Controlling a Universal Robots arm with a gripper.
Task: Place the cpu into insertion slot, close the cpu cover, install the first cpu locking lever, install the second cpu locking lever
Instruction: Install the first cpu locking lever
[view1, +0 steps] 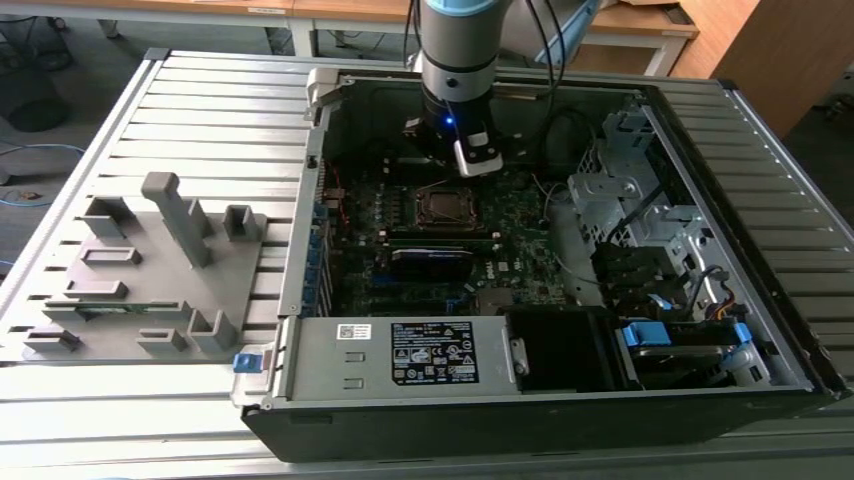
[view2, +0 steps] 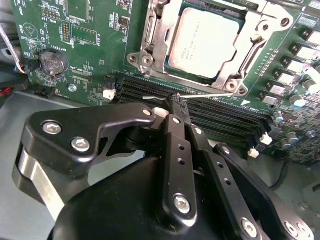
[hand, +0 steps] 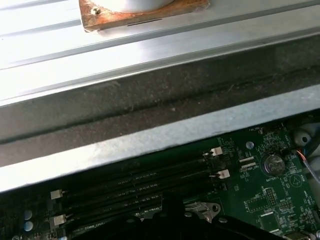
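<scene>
Sitting flat in the insertion slot (view2: 239, 75), the cpu (view2: 202, 45) shows its grey top through the window of the cpu cover (view2: 149, 37), which lies down over it. Gripper (view2: 177, 101): fingers pressed together, tips just beside the slot's edge, meeting a thin wire locking lever (view2: 210, 93) that runs along the memory slots (view2: 220, 120); whether the wire is pinched cannot be told. In the exterior view, the gripper (view1: 478, 163) hangs inside the open computer case (view1: 320, 370), just beside the cpu (view1: 443, 205).
</scene>
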